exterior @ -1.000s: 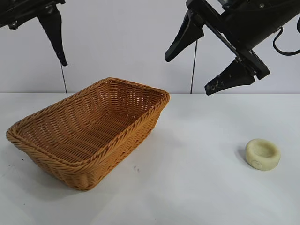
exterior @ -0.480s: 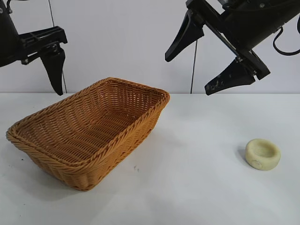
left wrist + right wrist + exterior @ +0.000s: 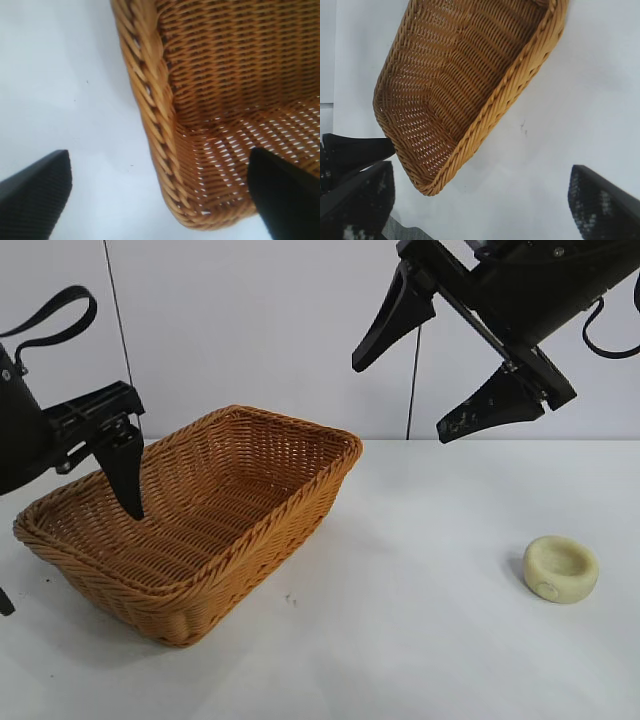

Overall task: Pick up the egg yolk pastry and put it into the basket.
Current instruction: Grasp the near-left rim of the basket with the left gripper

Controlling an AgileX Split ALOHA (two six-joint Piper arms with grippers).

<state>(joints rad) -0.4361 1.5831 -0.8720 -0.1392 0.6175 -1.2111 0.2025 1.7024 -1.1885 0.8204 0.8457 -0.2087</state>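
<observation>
Two grippers are in the exterior view, both with jaws spread wide and holding nothing. Left gripper (image 3: pixel 65 555) sits at the left edge of the frame, one finger inside the basket (image 3: pixel 300 502) and the other outside its rim. Right gripper (image 3: pixel 415 365) hangs at upper right, above the table (image 3: pixel 420 640). Egg yolk pastry (image 3: pixel 560 568) lies on the table at lower right, well apart from the basket and below the right gripper. Judged by appearance, the pastry is light, soft and crumbly. Grip across the round side wall with minimal force; avoid the dimpled top.
</observation>
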